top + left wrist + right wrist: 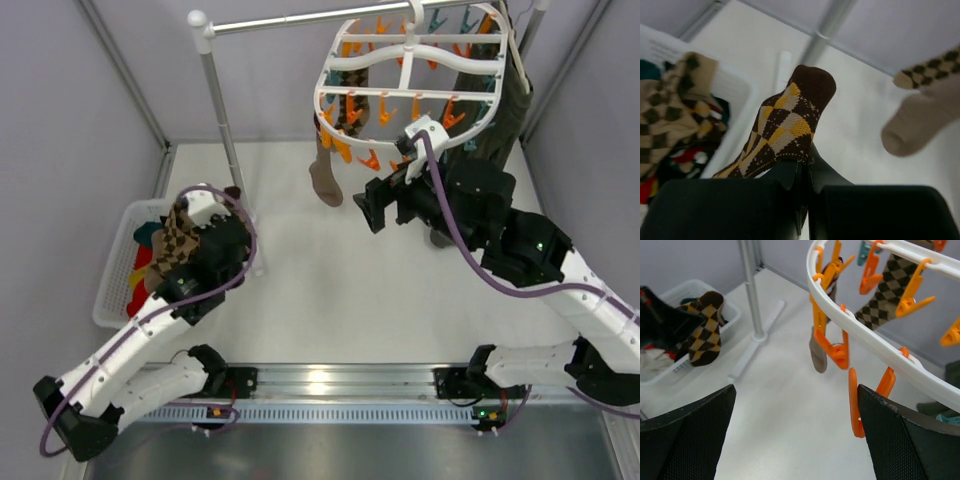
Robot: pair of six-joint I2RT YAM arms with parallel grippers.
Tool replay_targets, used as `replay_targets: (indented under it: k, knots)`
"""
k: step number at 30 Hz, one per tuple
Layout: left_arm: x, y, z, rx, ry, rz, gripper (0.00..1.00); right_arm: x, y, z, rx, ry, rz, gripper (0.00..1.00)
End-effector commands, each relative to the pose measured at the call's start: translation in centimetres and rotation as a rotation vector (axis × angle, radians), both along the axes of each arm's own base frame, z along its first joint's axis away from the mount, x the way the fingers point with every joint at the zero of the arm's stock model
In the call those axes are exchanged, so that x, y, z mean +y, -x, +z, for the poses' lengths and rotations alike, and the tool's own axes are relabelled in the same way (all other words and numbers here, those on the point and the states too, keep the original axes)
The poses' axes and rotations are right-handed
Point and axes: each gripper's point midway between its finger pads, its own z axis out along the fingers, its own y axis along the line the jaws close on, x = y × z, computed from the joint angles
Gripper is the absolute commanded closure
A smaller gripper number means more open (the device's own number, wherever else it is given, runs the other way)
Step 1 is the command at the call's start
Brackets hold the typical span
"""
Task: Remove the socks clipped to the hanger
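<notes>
The white oval hanger (400, 70) hangs from the rail, with orange and teal clips around it. A brown sock (325, 175) dangles from its left side, and an argyle sock (885, 290) is clipped further along the rim (850, 325). My left gripper (185, 250) is shut on a brown-and-yellow argyle sock (790, 125), holding it beside the basket. My right gripper (795, 440) stands open below the hanger's near rim. An orange clip (855, 405) hangs just inside its right finger (910, 440), and nothing is held.
A white basket (112, 270) at the left holds several socks (670, 115). The white rail stand's post (225, 130) and foot rise beside it. A dark olive garment (505, 110) hangs at the back right. Grey walls close in the table.
</notes>
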Motion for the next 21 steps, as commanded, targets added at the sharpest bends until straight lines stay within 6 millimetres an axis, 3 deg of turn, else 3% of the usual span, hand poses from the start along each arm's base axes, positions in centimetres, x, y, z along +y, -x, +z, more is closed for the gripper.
replay_targets:
  k: [1, 2, 3, 4, 5, 7, 8, 11, 13, 15, 18, 19, 20, 21]
  knots:
    - [4.0, 0.1, 0.4, 0.082, 0.008, 0.088, 1.0, 0.8, 4.2, -0.1, 0.046, -0.057, 0.224, 0.01]
    - [5.9, -0.5, 0.3, 0.108, 0.004, 0.139, 1.0, 0.9, 4.5, -1.1, 0.056, -0.05, 0.243, 0.0]
    - [6.8, -1.2, 1.1, 0.124, 0.0, 0.17, 1.0, 0.2, 5.2, -0.6, 0.04, -0.076, 0.254, 0.01]
    - [8.0, -1.3, 0.6, 0.163, -0.014, 0.205, 1.0, 0.0, 5.6, -0.7, 0.037, -0.085, 0.265, 0.01]
    - [10.7, -1.6, 0.5, 0.178, -0.009, 0.289, 1.0, 0.0, 5.7, -1.1, 0.035, -0.09, 0.269, 0.01]
    - [12.4, -2.5, -0.1, 0.222, 0.02, 0.305, 1.0, -0.8, 6.4, -0.8, 0.018, -0.113, 0.278, 0.0]
    - [15.4, -2.4, -0.5, 0.234, 0.044, 0.39, 1.0, -0.9, 6.6, -1.2, 0.022, -0.115, 0.283, 0.01]
    - [19.4, -2.2, -2.8, 0.296, 0.092, 0.505, 1.0, -1.5, 7.2, -1.3, 0.012, -0.137, 0.293, 0.01]
    - [20.7, -1.9, -5.6, 0.353, 0.131, 0.567, 1.0, -2.2, 7.6, -1.0, -0.003, -0.161, 0.29, 0.01]
    - [21.0, -2.2, -7.3, 0.384, 0.153, 0.591, 1.0, -2.3, 7.3, -0.8, -0.021, -0.183, 0.275, 0.01]
    - [21.0, -2.7, -11.4, 0.475, 0.188, 0.633, 1.0, -2.9, 6.4, -0.8, -0.015, -0.173, 0.208, 0.01]
    - [21.0, -2.6, -12.3, 0.491, 0.197, 0.65, 0.94, -3.0, 6.5, -0.7, -0.015, -0.174, 0.214, 0.01]
    - [21.1, -2.1, -13.9, 0.531, 0.198, 0.671, 0.79, -3.1, 6.7, -0.7, -0.015, -0.177, 0.217, 0.01]
    - [21.1, -2.0, -14.3, 0.526, 0.218, 0.692, 0.67, -3.4, 7.0, -0.6, -0.019, -0.185, 0.222, 0.01]
